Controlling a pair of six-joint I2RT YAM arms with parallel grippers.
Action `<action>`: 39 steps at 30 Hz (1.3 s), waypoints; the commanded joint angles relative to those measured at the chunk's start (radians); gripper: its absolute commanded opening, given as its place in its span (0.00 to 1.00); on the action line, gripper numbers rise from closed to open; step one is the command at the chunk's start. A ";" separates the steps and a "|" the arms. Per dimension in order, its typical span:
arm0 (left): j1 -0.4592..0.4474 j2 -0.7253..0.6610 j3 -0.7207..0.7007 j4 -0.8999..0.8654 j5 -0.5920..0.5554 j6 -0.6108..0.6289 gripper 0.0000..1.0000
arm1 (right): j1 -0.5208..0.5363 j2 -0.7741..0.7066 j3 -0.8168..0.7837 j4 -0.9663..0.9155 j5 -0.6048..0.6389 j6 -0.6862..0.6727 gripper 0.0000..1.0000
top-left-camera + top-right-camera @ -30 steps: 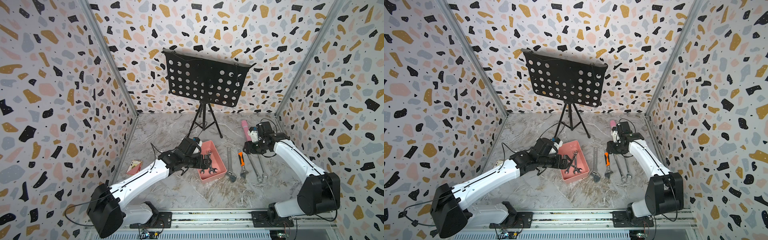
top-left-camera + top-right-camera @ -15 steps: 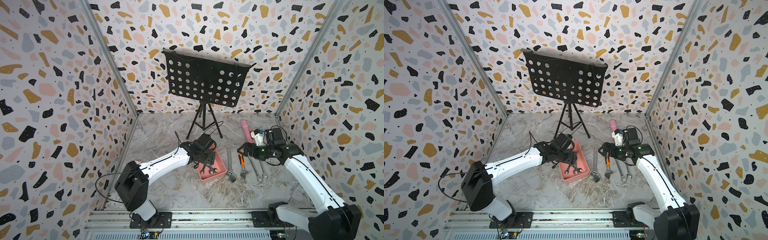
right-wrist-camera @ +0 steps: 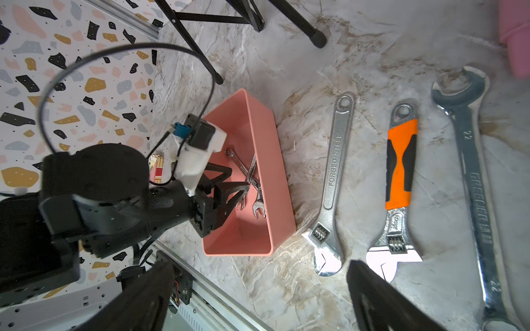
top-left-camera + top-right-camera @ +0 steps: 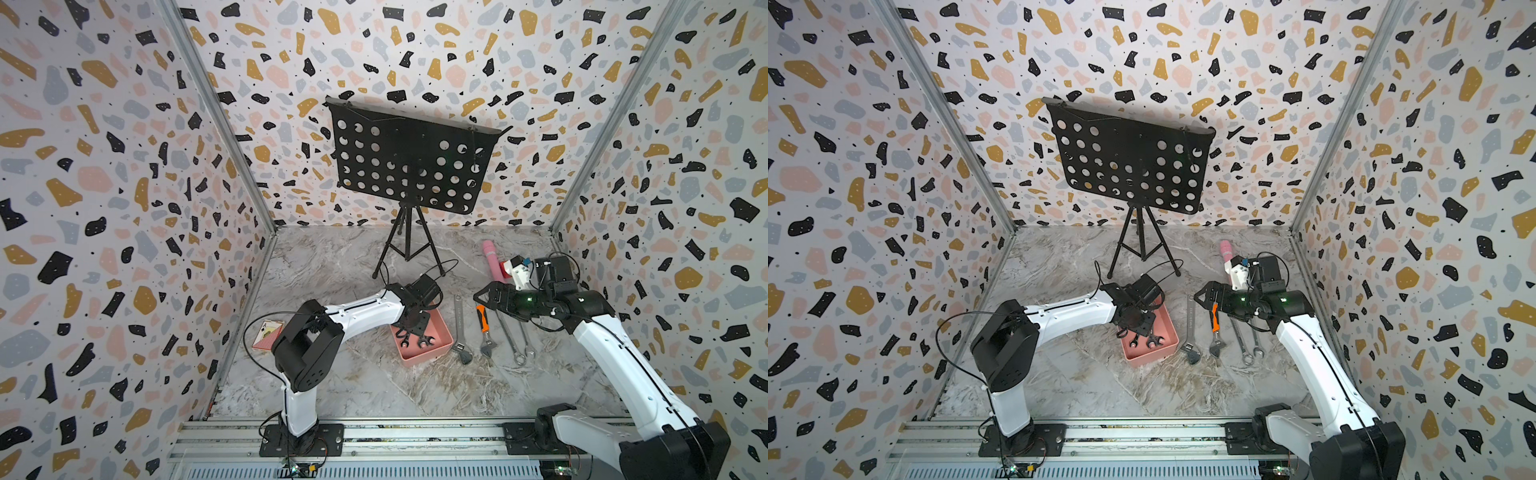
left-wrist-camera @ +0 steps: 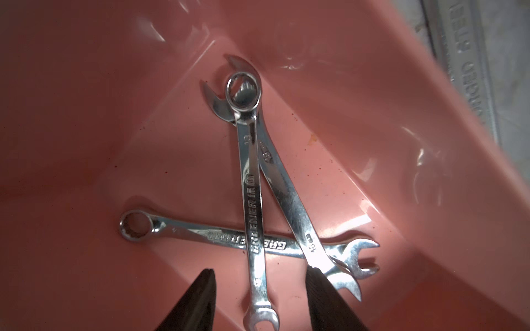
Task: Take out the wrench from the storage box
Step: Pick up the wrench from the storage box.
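Left gripper half-open astride wrench in storage box, marble tabletop, terrazzo walls.

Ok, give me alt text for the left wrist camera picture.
Three small chrome wrenches lie crossed in a pink storage box. Two black fingers flank the top wrench, with gaps on either side of its shaft.

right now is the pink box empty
No, three small wrenches lie crossed on the floor of the pink box in the left wrist view.
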 commanded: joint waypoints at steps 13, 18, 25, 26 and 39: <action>0.037 0.106 0.035 0.057 -0.013 0.081 0.45 | 0.001 -0.038 -0.043 -0.006 0.014 -0.020 1.00; 0.048 0.131 0.048 0.078 0.014 0.084 0.40 | 0.001 -0.035 -0.054 0.006 0.011 -0.014 1.00; 0.055 0.166 0.042 0.075 0.049 0.094 0.30 | 0.001 -0.033 -0.062 0.011 0.011 -0.009 1.00; 0.055 0.168 0.038 0.075 0.055 0.095 0.27 | 0.001 -0.030 -0.065 0.016 0.009 -0.006 1.00; 0.061 0.091 0.023 0.048 0.079 0.079 0.00 | 0.001 -0.027 -0.071 0.041 0.005 0.024 1.00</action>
